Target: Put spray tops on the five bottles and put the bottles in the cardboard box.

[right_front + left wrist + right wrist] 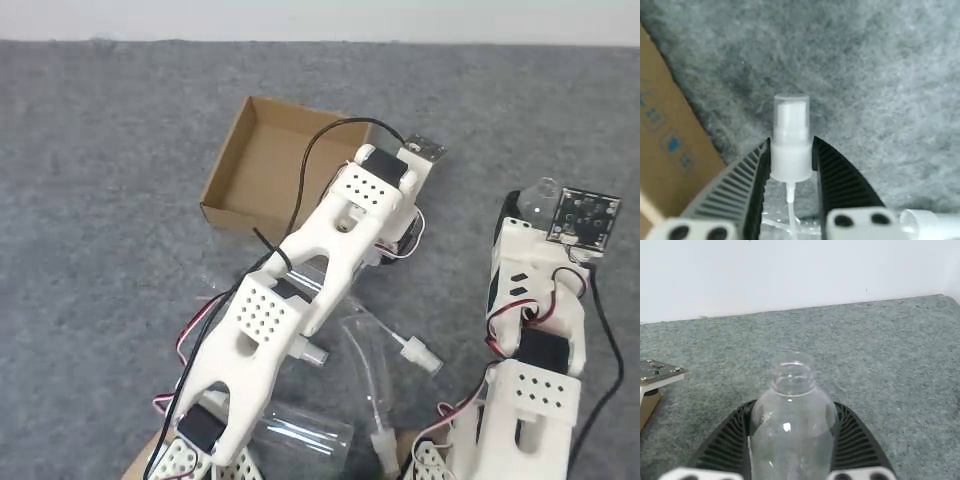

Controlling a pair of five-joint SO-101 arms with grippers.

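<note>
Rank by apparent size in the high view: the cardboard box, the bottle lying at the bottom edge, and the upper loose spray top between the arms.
1. cardboard box
2. lying bottle, partly covered by an arm
3. spray top, clearly smallest

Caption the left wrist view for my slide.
Left gripper shut on a white spray top over grey carpet, cardboard box beside it.

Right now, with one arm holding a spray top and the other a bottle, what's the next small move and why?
Probably carry the left gripper over to the right gripper. The left is shut on a spray top, while the right grips a bottle whose neck is open, with no top on.
</note>
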